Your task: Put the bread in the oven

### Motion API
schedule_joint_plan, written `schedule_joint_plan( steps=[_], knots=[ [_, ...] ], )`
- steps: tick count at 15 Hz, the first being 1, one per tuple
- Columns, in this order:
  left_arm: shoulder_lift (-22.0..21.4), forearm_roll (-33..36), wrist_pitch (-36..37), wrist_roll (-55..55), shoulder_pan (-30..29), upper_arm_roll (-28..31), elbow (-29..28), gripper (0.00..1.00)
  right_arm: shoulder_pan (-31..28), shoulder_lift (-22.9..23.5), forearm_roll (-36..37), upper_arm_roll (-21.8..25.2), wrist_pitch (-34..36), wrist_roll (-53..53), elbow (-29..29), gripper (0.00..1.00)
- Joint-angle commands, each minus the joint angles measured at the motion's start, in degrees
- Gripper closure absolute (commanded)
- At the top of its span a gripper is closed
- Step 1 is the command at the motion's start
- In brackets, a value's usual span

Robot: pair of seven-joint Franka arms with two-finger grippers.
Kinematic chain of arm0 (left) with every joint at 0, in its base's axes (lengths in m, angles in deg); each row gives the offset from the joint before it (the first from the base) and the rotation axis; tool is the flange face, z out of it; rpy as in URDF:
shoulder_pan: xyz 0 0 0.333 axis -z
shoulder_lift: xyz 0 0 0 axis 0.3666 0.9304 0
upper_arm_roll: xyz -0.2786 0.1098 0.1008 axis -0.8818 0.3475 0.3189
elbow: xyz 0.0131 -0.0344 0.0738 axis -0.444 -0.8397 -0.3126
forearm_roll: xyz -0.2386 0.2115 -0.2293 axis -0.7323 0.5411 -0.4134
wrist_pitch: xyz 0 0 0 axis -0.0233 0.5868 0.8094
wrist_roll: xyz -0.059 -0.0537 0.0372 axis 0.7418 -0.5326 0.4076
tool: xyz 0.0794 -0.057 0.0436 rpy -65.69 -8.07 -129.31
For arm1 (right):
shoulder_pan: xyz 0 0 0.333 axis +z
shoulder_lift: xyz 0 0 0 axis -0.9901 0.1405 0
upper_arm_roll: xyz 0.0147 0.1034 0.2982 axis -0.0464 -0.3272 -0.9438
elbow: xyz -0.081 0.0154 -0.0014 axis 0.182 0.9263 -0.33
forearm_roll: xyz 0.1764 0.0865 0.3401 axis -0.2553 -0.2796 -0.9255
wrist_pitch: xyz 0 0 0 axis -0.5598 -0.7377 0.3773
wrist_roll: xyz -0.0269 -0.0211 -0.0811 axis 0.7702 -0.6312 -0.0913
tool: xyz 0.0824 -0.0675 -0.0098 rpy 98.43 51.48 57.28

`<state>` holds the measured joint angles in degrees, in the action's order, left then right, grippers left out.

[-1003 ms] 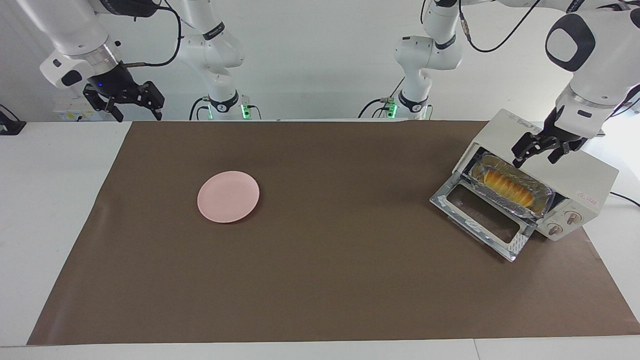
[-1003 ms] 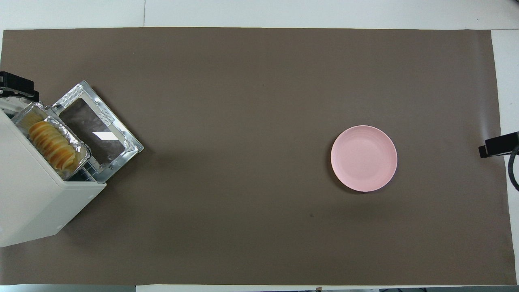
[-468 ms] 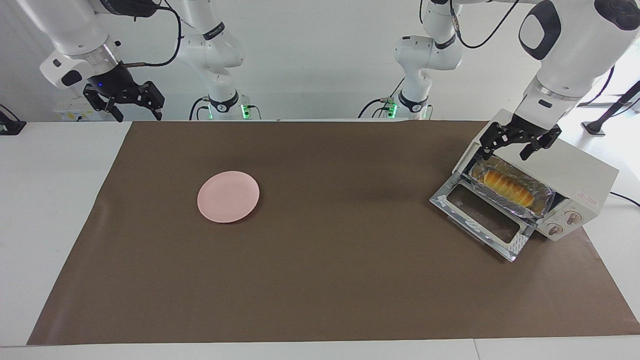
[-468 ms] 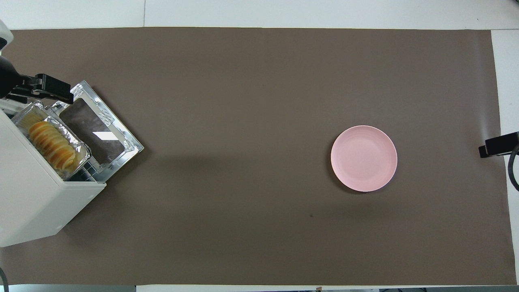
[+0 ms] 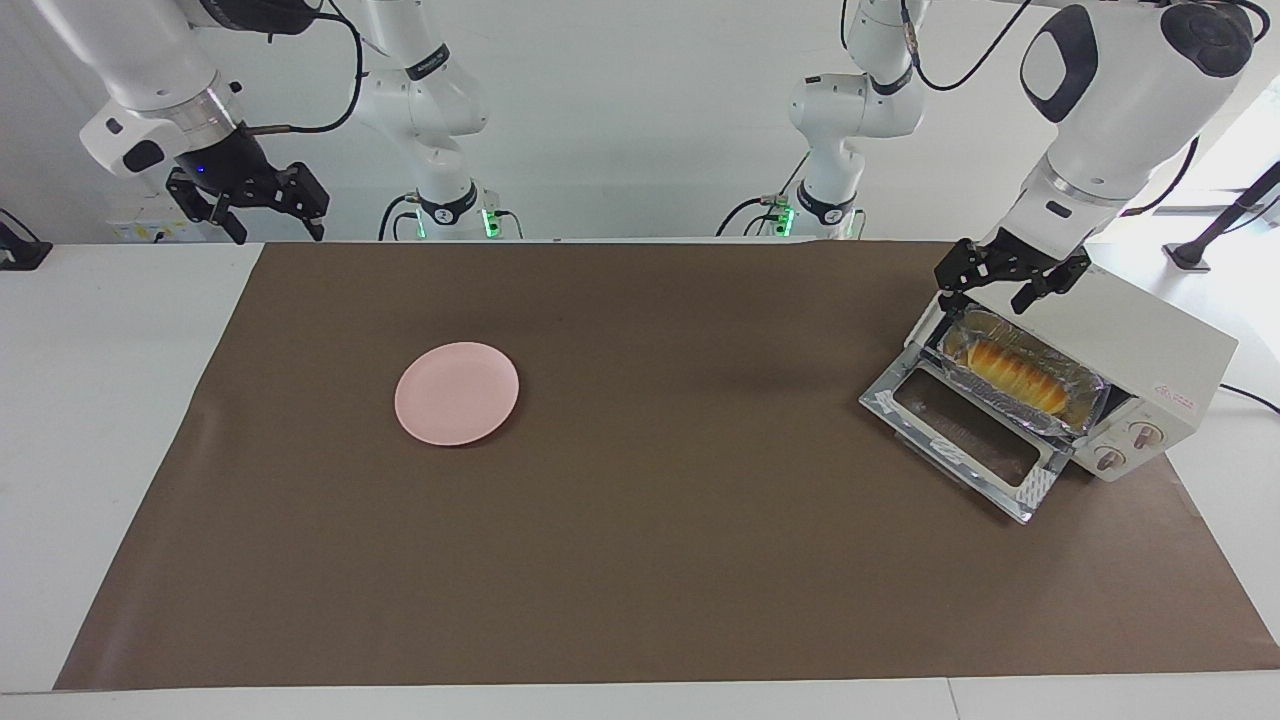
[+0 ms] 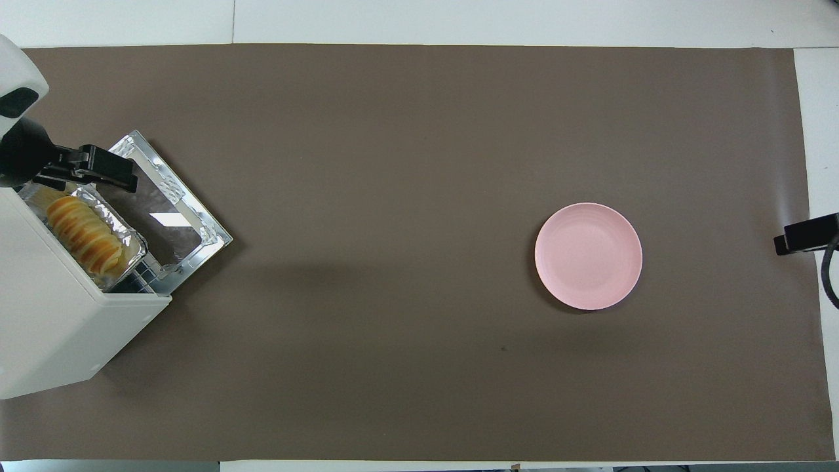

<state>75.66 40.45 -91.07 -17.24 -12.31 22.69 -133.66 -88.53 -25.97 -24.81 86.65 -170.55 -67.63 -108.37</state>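
Note:
The bread [image 5: 1010,368] [image 6: 83,227], a golden sliced loaf, lies in a crinkled foil tray [image 5: 1085,392] inside the cream-white oven [image 5: 1140,335] [image 6: 52,328]. The oven's glass door [image 5: 960,440] [image 6: 164,210] hangs open, flat over the mat. My left gripper [image 5: 1005,285] [image 6: 92,172] hovers open and empty just above the oven's upper front corner, over the end of the tray farther from the robots. My right gripper [image 5: 250,205] [image 6: 806,235] waits open and empty, raised over the table edge at the right arm's end.
A round pink plate [image 5: 457,393] [image 6: 588,255] lies on the brown mat [image 5: 640,560] toward the right arm's end. The oven stands at the left arm's end, its door jutting out toward the table's middle. A cable runs off from the oven's back.
My left gripper has slid from over the oven's roof toward the table's middle and now hangs over the oven's front corner. Bread, tray, door, plate and right arm have not moved.

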Motion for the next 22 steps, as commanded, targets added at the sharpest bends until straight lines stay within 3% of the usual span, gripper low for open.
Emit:
schedule_joint_plan(
  steps=[1,11,14,22],
  knots=[
    [-2.59,1.23,0.0,-0.19,-0.94,-2.54,-3.25,0.0,-0.6,-1.24,0.55,-0.66,0.3,0.38,-1.27,0.0],
    [-3.47,2.03,2.11,-1.94,-0.68,-3.69,-3.95,0.0,-0.6,-1.24,0.55,-0.66,0.3,0.38,-1.18,0.0],
    [-3.38,2.12,2.47,-10.72,-0.41,-3.69,-3.95,0.0,-0.6,-1.24,0.55,-0.66,0.3,0.38,-1.18,0.0],
    [-3.03,2.12,2.55,-10.74,-0.06,-3.6,-3.86,0.0,-0.6,-1.24,0.55,-0.66,0.3,0.38,-1.27,0.0]
  ],
)
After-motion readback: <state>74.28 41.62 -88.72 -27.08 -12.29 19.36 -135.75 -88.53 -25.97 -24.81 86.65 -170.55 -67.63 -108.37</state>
